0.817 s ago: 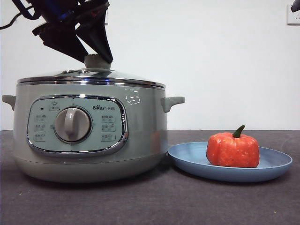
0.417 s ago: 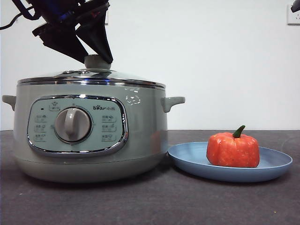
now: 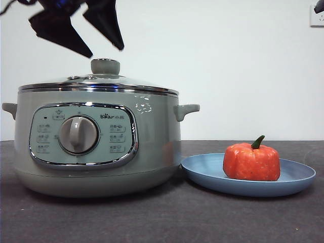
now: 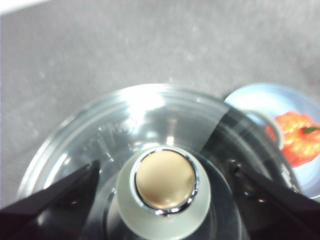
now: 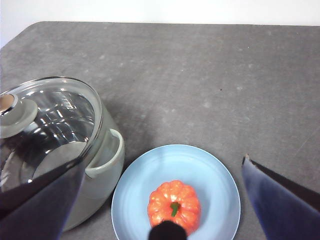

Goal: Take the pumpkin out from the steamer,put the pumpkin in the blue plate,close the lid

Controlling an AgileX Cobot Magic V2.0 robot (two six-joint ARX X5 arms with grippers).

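Note:
The sage-green steamer (image 3: 96,147) stands at the left with its glass lid (image 3: 98,81) seated on the rim. My left gripper (image 3: 106,50) hangs open just above the lid's knob (image 3: 105,66), clear of it; in the left wrist view the knob (image 4: 165,180) sits between the spread jaws of the left gripper (image 4: 165,167). The orange pumpkin (image 3: 251,162) rests upright in the blue plate (image 3: 298,177) right of the pot. My right gripper (image 5: 164,160) is open high above the plate (image 5: 210,175) and the pumpkin (image 5: 174,202), holding nothing.
The pot's side handle (image 3: 186,110) points toward the plate, which almost touches the pot's base. A dark tip of the waiting arm (image 3: 319,6) shows at the top right corner by a wall socket (image 3: 317,19). Dark table runs in front.
The left gripper has let go of the lid's knob and risen above it, jaws spread. The lid stays seated on the pot. Pumpkin and plate are unmoved.

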